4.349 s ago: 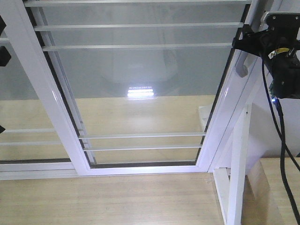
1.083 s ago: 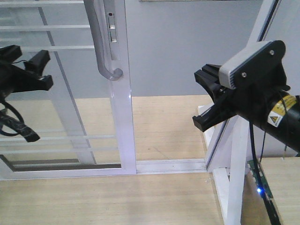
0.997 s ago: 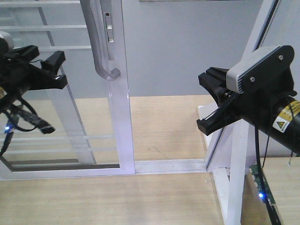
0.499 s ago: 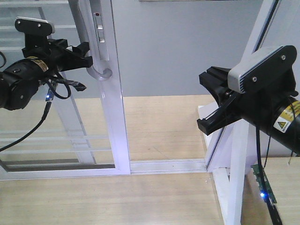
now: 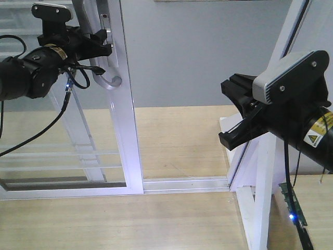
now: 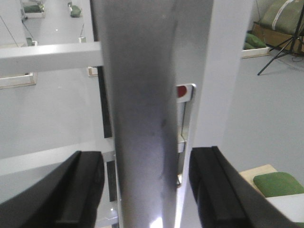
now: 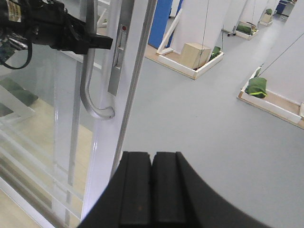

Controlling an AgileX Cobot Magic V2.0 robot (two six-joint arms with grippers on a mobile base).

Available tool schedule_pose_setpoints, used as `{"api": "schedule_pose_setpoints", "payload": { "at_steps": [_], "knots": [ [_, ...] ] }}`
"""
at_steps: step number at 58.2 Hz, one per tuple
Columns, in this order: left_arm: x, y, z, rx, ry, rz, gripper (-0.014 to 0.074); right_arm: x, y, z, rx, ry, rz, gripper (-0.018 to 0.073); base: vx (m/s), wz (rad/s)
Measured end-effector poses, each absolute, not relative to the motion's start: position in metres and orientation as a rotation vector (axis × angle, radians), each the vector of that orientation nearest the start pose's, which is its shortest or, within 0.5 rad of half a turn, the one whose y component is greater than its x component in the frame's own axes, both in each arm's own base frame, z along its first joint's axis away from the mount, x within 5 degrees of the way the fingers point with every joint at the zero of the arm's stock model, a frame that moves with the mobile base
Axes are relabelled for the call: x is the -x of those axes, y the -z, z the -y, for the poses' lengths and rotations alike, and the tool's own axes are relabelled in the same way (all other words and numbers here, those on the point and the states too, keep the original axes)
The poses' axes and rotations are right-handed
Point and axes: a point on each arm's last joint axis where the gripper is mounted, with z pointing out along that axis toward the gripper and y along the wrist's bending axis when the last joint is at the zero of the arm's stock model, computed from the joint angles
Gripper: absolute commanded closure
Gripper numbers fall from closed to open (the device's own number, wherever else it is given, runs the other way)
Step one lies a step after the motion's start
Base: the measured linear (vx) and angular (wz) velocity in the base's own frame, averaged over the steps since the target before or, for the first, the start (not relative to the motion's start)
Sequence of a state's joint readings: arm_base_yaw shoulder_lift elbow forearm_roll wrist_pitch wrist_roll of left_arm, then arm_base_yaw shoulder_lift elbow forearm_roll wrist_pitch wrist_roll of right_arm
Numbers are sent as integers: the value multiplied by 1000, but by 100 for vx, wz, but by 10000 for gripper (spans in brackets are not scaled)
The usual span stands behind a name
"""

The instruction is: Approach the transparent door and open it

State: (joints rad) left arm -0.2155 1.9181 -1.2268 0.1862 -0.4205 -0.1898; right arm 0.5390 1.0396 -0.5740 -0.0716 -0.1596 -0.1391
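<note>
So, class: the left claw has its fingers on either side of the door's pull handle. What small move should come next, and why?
Probably close the left claw on the pull handle. The wrist view shows its fingers apart, straddling the grey bar with gaps on both sides, so nothing is gripped. The transparent door is already partly slid open. The right claw is shut and holds nothing.

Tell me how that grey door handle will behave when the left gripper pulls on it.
The handle looks like smooth metal, probably stiff but slippery between the left gripper's open fingers. Fixed to the transparent door, it likely drags the whole panel sideways along its floor track.
</note>
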Motion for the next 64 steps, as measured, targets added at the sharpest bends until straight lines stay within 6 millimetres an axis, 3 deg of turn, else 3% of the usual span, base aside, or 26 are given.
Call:
{"api": "schedule_pose_setpoints", "payload": {
  "at_steps": [23, 40, 64],
  "knots": [
    [-432, -233, 102, -236, 222, -1799, 606, -188, -294, -114, 666, -245, -1669, 565, 0, 0],
    [-425, -247, 88, -224, 168, -1868, 602, -188, -294, -114, 667, -244, -1668, 565, 0, 0],
    [-414, -268, 36, -103, 58, -1961, 602, -188, -294, -114, 667, -244, -1668, 565, 0, 0]
  ]
}}
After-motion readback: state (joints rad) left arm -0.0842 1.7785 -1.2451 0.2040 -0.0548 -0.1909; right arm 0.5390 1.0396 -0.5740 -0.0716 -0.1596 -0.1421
